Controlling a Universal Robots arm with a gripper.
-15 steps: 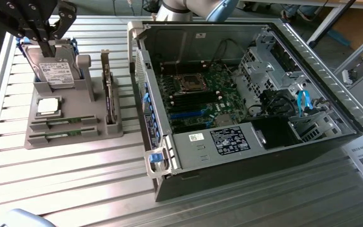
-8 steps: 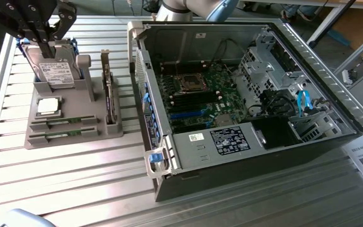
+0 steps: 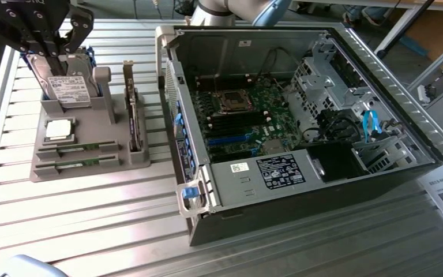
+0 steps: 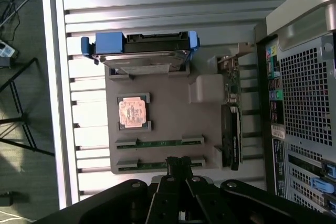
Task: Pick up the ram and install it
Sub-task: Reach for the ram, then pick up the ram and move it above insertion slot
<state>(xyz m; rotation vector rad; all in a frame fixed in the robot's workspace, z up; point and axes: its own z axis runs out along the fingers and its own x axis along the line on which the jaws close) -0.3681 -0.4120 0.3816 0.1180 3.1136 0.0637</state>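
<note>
The gripper (image 3: 48,46) hangs in the air at about ten o'clock in the exterior view, over the grey holder (image 3: 90,158) on the slatted metal counter (image 3: 90,225). Its fingers (image 4: 178,163) are pressed together with nothing between them, and they touch nothing.

The ram (image 3: 75,151) stands on its long edge in a slot of the holder, at the end closest to six o'clock in the exterior view. A second ram (image 3: 74,168) stands in the next slot, just at the first one's six o'clock and parallel to it. Both are thin green sticks, seated in their slots and untouched. From the wrist camera the closed fingertips of the gripper (image 4: 178,162) cross the middle of the second ram (image 4: 134,165), while the ram (image 4: 160,142) is in clear sight beside it.

At twelve o'clock from the sticks a CPU (image 3: 58,130) lies flat in its pocket, and beyond that a hard drive (image 3: 67,86) stands upright in blue rails. A dark card (image 3: 134,121) stands on edge along the holder's three o'clock side.

The open PC case (image 3: 283,190) sits just at three o'clock of the holder, lying on its side with the motherboard (image 3: 237,115) exposed.
</note>
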